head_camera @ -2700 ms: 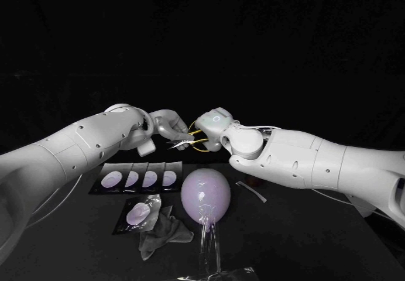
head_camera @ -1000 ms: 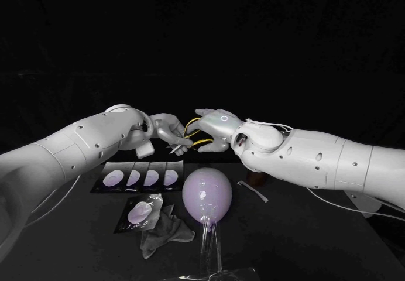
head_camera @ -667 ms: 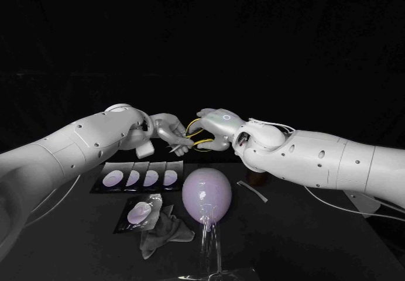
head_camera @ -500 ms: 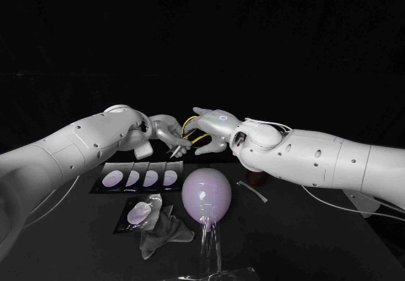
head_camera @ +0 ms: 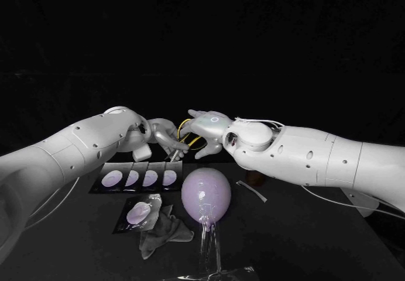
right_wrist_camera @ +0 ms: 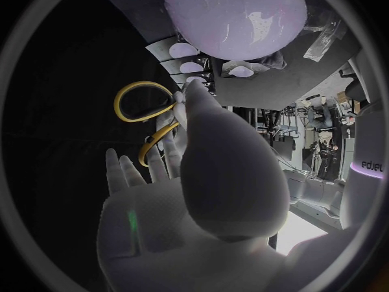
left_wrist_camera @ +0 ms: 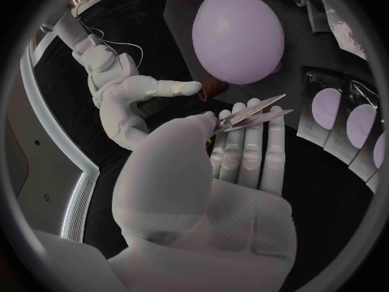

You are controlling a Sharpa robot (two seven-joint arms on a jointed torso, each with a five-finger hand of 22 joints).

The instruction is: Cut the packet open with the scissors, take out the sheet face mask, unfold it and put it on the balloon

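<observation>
The left hand (head_camera: 164, 136) pinches the scissors (left_wrist_camera: 247, 115) by the blades above the table's (head_camera: 321, 234) far edge. The right hand (head_camera: 206, 126) is at their handles, but it is open and does not grip them. The packets (head_camera: 139, 177) lie toward the left edge and the balloon (head_camera: 206, 195) is bare, so I judge cutting and everything after it are not yet done.

Up past the balloon (head_camera: 206, 193): scissors (head_camera: 187, 140), blade end pinched in the left hand (head_camera: 164, 136), yellow handles touching the right hand (head_camera: 205, 130). Left of the balloon: row of four packets (head_camera: 139, 177); nearer, an opened packet (head_camera: 138, 213) and crumpled grey sheet (head_camera: 165, 233). Right of it: thin strip (head_camera: 251, 191).
</observation>
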